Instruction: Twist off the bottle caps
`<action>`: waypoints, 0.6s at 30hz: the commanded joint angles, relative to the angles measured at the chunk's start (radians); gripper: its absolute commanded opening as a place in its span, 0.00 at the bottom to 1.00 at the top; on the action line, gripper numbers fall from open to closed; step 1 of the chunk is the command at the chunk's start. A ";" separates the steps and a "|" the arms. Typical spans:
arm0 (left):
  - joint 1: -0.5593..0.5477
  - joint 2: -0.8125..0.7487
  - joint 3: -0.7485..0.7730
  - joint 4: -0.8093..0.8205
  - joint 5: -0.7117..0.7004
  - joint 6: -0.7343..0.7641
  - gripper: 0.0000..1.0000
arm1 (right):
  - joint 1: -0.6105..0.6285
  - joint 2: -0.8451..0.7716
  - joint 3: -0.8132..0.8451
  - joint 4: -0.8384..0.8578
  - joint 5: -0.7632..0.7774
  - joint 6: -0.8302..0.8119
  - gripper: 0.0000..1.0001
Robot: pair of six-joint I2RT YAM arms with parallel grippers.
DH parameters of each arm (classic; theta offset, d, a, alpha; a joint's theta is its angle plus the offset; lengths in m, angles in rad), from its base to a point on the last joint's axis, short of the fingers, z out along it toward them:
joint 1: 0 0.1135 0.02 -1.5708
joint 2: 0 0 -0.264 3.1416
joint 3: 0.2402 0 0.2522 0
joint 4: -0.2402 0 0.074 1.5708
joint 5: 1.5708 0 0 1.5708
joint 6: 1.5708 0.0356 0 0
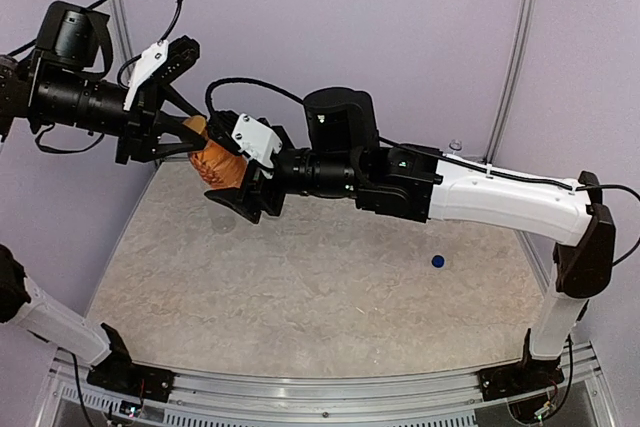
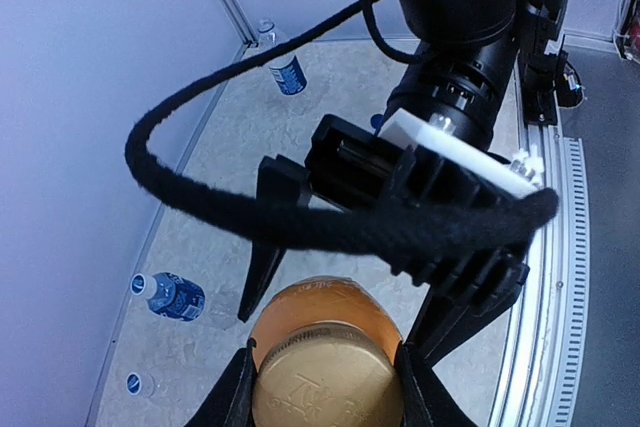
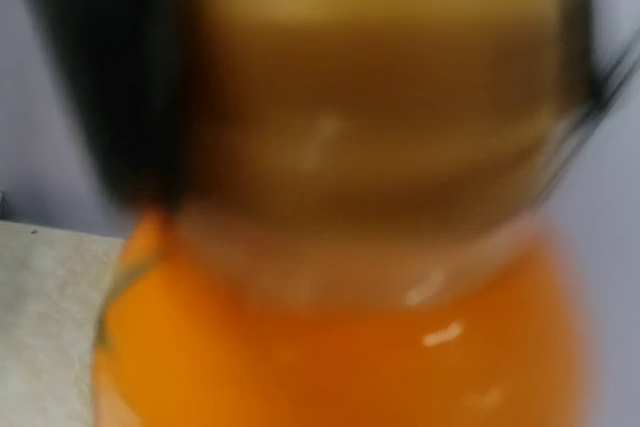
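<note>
Left wrist shows one orange-brown cap (image 2: 328,389) pinched by the left gripper (image 2: 325,393), right gripper (image 2: 335,327) spread wide, two blue-labelled bottles (image 2: 287,69) (image 2: 172,296).

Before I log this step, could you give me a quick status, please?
Left gripper shut on orange-brown cap. Right gripper straddles orange bottle, grip unclear. Blue cap lies on table, well apart.
</note>
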 commanded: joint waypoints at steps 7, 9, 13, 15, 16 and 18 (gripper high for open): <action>-0.003 -0.028 0.031 -0.300 0.074 -0.024 0.00 | -0.040 -0.046 -0.131 0.204 -0.131 0.140 0.44; -0.003 -0.031 0.015 -0.297 0.081 -0.026 0.00 | -0.040 -0.057 -0.136 0.216 -0.134 0.145 0.41; 0.001 -0.064 -0.040 -0.153 0.040 -0.071 0.96 | -0.040 -0.068 -0.161 0.265 -0.151 0.156 0.40; 0.032 -0.117 -0.099 -0.033 0.028 -0.084 0.99 | -0.040 -0.077 -0.193 0.330 -0.165 0.180 0.39; 0.061 -0.147 -0.152 0.052 0.050 -0.095 0.99 | -0.039 -0.085 -0.213 0.370 -0.169 0.202 0.39; 0.122 -0.264 -0.291 0.216 0.124 -0.119 0.99 | -0.035 -0.099 -0.259 0.475 -0.169 0.229 0.38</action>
